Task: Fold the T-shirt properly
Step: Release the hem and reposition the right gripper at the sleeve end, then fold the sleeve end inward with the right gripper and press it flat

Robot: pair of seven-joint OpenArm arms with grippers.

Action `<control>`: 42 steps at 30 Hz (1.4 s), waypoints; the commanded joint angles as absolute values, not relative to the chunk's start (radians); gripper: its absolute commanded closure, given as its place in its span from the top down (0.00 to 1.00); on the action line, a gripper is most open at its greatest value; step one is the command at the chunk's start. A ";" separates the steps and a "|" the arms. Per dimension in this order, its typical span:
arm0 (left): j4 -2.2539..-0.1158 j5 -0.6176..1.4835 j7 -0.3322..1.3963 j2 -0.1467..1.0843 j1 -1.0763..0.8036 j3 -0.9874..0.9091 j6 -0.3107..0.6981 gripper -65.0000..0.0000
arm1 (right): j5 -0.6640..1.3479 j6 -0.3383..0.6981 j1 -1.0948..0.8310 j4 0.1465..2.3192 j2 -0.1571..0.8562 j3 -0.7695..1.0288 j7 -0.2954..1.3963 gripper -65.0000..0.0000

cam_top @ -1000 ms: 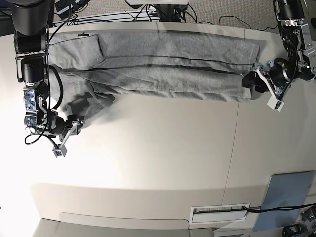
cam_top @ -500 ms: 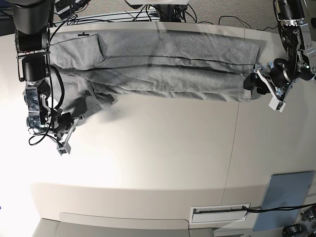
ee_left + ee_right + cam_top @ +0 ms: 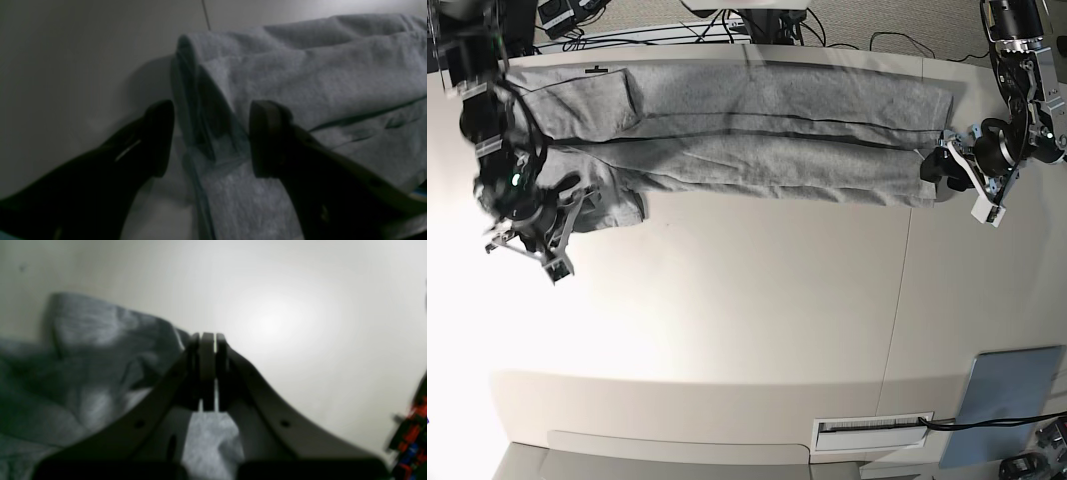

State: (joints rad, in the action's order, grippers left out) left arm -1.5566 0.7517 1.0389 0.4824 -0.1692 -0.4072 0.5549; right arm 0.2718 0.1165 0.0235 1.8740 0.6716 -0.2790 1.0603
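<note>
You have the T-shirt stretched as a long band across the far side of the table. The left gripper hovers over its end on the base view's right, one finger on each side of the folded edge, and the right gripper at the opposite end over the bunched cloth. A flat panel lies at the table's near right corner, with a slotted plate just left of it.

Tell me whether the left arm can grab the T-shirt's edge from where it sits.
No, it must come down first. The left gripper is open, its fingers well above the folded edge of the T-shirt, and nothing visible blocks it from closing.
</note>
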 commanded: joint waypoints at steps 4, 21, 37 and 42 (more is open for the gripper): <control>-1.571 0.769 1.024 0.501 -0.159 -0.415 0.559 0.56 | 0.197 0.082 -0.125 2.070 0.698 -0.268 1.045 0.00; -1.571 0.770 1.023 0.501 -0.159 -0.415 0.559 0.56 | 0.224 0.084 -0.594 2.356 0.695 -0.268 1.017 0.00; -1.571 0.770 1.021 0.501 -0.159 -0.415 0.559 0.56 | 0.227 0.304 -0.632 2.356 0.695 -0.268 0.915 0.00; -1.571 0.770 1.021 0.501 -0.158 -0.415 0.559 0.56 | 0.227 0.303 -0.632 2.356 0.696 -0.268 0.869 0.37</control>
